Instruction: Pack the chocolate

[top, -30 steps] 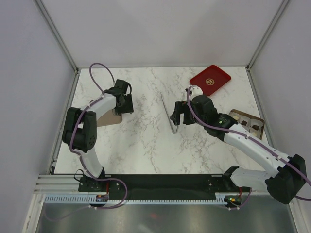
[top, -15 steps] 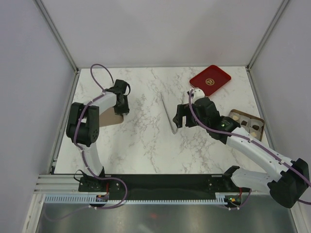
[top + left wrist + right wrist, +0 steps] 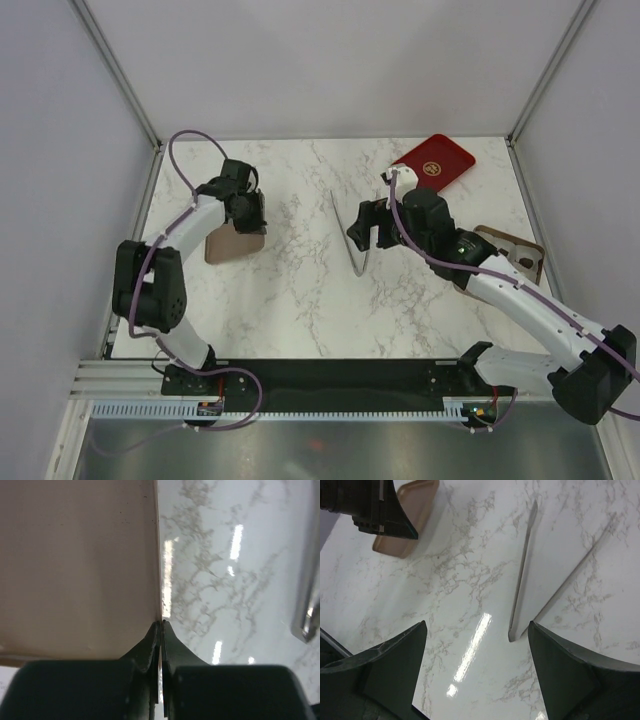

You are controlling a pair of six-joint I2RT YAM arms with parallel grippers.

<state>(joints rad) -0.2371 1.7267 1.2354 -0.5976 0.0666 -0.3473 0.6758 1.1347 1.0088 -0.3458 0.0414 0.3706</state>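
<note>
The chocolate [image 3: 521,262] shows only as small lumps sitting in a brown tray [image 3: 532,247] at the right edge of the marble table [image 3: 300,300], and most of that tray is hidden behind the right arm, so how many lumps there are cannot be told. Neither gripper is near them. The right gripper [image 3: 366,232] hangs over the middle of the table, well apart from the tray, with its fingers spread wide and nothing between them. Its wrist view shows bare marble and a pair of thin metal tongs [image 3: 520,580] below the gap; from above they read as a narrow V shape [image 3: 345,232]. A red tray [image 3: 435,160] with a gold emblem lies at the far right corner, just beyond that gripper. On the left side, the left gripper [image 3: 245,212] is closed tight on the thin edge of a tan box [image 3: 228,247]. In its wrist view, the fingertips [image 3: 150,640] are pinched together on the box wall [image 3: 75,570].
</note>
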